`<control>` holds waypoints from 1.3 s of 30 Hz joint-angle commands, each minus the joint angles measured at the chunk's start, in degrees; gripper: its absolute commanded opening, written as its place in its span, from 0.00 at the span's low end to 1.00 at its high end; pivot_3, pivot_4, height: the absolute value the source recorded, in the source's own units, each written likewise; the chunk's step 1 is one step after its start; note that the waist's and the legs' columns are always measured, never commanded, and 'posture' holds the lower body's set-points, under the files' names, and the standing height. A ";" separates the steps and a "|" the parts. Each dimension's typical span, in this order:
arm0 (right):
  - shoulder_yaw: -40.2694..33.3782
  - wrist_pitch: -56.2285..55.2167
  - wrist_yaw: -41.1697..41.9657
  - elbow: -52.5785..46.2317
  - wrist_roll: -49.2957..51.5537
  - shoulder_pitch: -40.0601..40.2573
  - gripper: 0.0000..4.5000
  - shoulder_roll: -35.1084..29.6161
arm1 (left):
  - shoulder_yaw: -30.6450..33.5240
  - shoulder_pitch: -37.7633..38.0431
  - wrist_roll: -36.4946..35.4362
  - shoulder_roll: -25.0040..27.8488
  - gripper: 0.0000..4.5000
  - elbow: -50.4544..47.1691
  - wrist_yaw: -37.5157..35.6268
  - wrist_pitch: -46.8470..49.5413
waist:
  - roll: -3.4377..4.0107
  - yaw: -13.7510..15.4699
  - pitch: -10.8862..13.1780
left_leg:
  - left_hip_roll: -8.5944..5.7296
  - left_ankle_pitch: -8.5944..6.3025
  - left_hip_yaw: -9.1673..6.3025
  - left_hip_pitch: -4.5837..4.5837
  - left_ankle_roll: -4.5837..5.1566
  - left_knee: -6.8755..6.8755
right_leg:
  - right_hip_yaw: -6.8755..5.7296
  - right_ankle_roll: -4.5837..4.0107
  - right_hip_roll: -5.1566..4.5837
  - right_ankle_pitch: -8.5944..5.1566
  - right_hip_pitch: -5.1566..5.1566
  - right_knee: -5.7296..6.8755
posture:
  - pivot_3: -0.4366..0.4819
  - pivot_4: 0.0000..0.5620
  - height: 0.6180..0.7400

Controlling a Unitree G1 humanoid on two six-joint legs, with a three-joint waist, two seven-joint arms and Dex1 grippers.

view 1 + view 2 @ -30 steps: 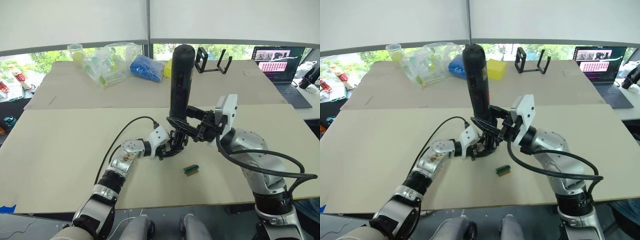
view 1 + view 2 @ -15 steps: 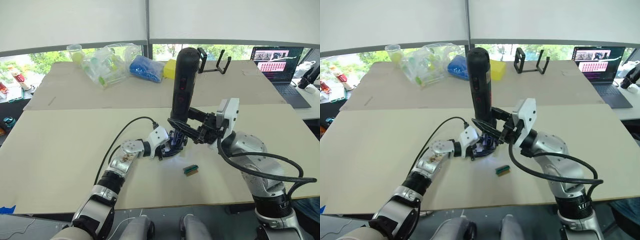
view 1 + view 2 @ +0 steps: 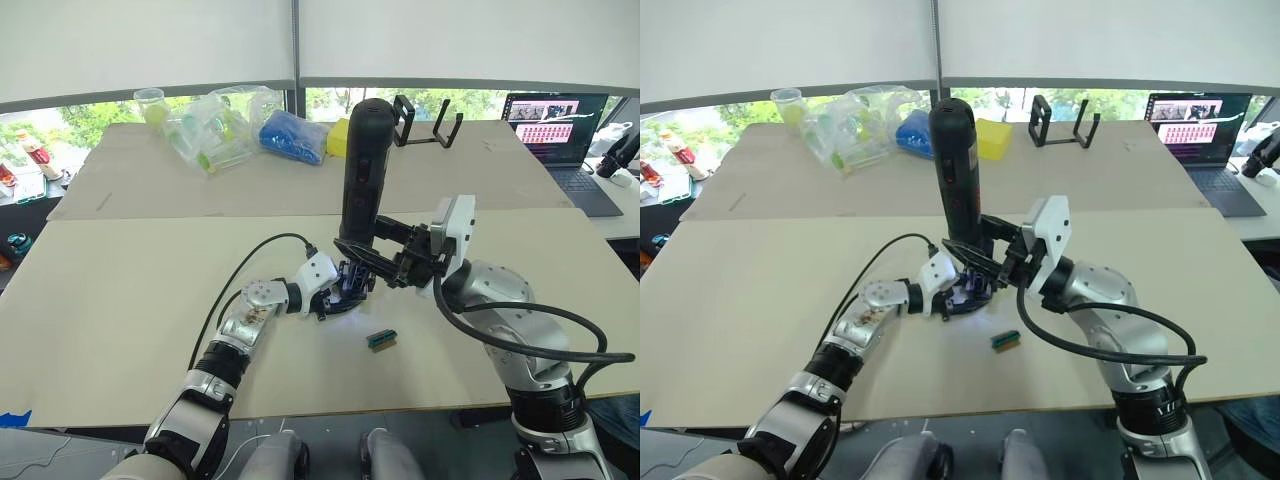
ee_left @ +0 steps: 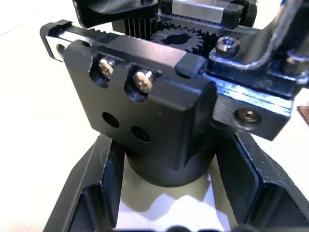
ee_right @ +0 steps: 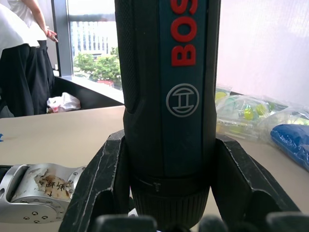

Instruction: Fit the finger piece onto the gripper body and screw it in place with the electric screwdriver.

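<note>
Two robot arms meet at the middle of a tan table (image 3: 120, 300), working over a small black assembly. The right gripper (image 3: 365, 250) has its two black fingers pressed against either side of the electric screwdriver (image 3: 360, 165), which stands nearly upright, its lower end pointing down into the assembly and a bluish-white glow lighting the spot beneath it. In the right wrist view, the tool's dark barrel with red lettering (image 5: 169, 92) sits squarely between the fingers (image 5: 104, 183). The left gripper (image 3: 335, 298) holds the gripper body (image 4: 145, 121) from the other side; in the left wrist view its fingers (image 4: 104, 193) straddle the round base of that block, whose top face carries two screw heads and two open holes, with a toothed gear behind. The finger piece cannot be told apart from the rest of the black assembly. A tiny green-and-tan block (image 3: 381, 339) lies on the table just beside the grippers, toward the robot. Farther back sit a clear plastic bag of items (image 3: 215, 125), a blue bundle (image 3: 293, 135), a black open-frame stand (image 3: 425, 118) and an open laptop (image 3: 560, 125).
</note>
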 commanded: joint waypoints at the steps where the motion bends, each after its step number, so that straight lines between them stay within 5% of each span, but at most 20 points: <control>1: -2.29 3.87 -1.37 -1.68 1.16 -1.21 0.43 -1.57 | 1.37 -0.97 -1.19 0.41 0.50 -3.08 -0.08 -0.51 | 0.00 0.00 0.00 | 0.00 0.00 0.00 -0.01 0.00 0.00 | 0.00 0.00 0.00 0.00 -0.02 0.00 | 0.48 0.27 1.00; 17: -10.78 11.53 -6.61 -11.47 19.93 -9.11 0.43 -1.31 | 1.49 -1.25 -1.68 0.26 0.50 -2.53 -1.15 2.63 | 0.01 0.05 0.05 | -0.01 0.03 0.00 -0.44 -0.03 0.01 | -0.04 0.00 0.00 0.00 -0.36 0.00 | 0.48 0.27 1.00; 22: -15.45 20.22 -9.25 -10.52 33.70 -6.51 0.43 -6.45 | 1.76 -0.52 -3.66 2.71 1.00 -6.41 -4.79 4.65 | 0.00 0.05 0.06 | -0.01 0.03 -0.01 -0.48 -0.03 0.01 | -0.02 0.00 -0.09 0.00 -0.38 -0.01 | 0.48 0.27 1.00; 30: -25.34 39.29 -10.64 4.03 56.19 2.91 0.43 -26.53 | 5.00 0.86 -9.39 13.68 1.00 -17.11 -14.89 6.65 | 0.00 0.15 0.08 | 0.02 -0.02 -0.06 -0.51 0.06 0.00 | 0.18 -0.02 -0.43 0.00 -0.26 -0.21 | 0.48 0.27 1.00; 35: -22.64 49.66 -6.42 15.96 50.87 7.40 0.43 -37.04 | 6.85 3.91 -18.07 24.06 1.00 -27.91 -25.24 17.19 | 0.06 -0.09 0.10 | 0.09 -0.08 -0.03 -0.50 0.14 -0.03 | 0.27 -0.04 -0.48 -0.01 -0.25 -0.27 | 0.48 0.27 1.00; 39: -13.34 52.23 -0.29 27.00 37.88 4.84 0.43 -41.38 | 9.30 6.83 -22.42 33.22 1.00 -34.98 -29.85 22.61 | 0.13 -0.50 0.15 | 0.13 -0.08 0.05 -0.48 0.15 -0.09 | 0.30 -0.07 -0.45 -0.03 -0.28 -0.28 | 0.48 0.27 1.00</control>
